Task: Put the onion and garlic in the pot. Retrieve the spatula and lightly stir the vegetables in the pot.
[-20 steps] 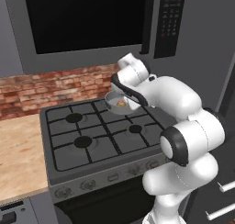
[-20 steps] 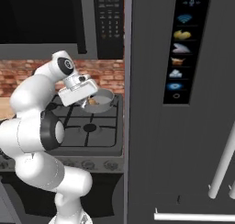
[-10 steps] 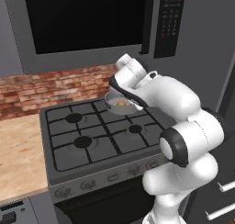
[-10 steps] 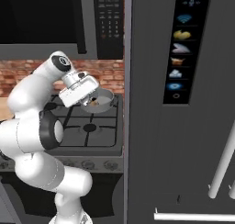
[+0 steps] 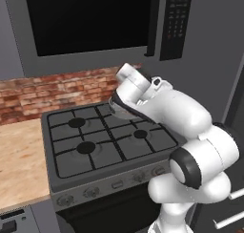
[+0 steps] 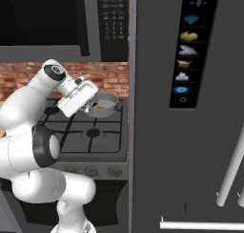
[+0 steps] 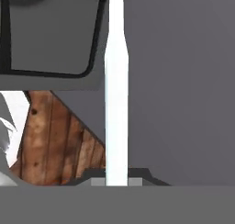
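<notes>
Pale silver spatula [image 7: 115,94] handle clamped between the gripper [image 7: 117,179] tips, running straight out from them. Hand tilted over the grey pot [image 6: 106,103] on the stove's [image 5: 102,141] back right burner; something golden-brown inside.

Base views looking forward and down from behind the arm, left and right, sharing the black four-burner gas stove [image 5: 109,136]. Hand view pressed close along the thin silver-white handle [image 7: 115,94].
</notes>
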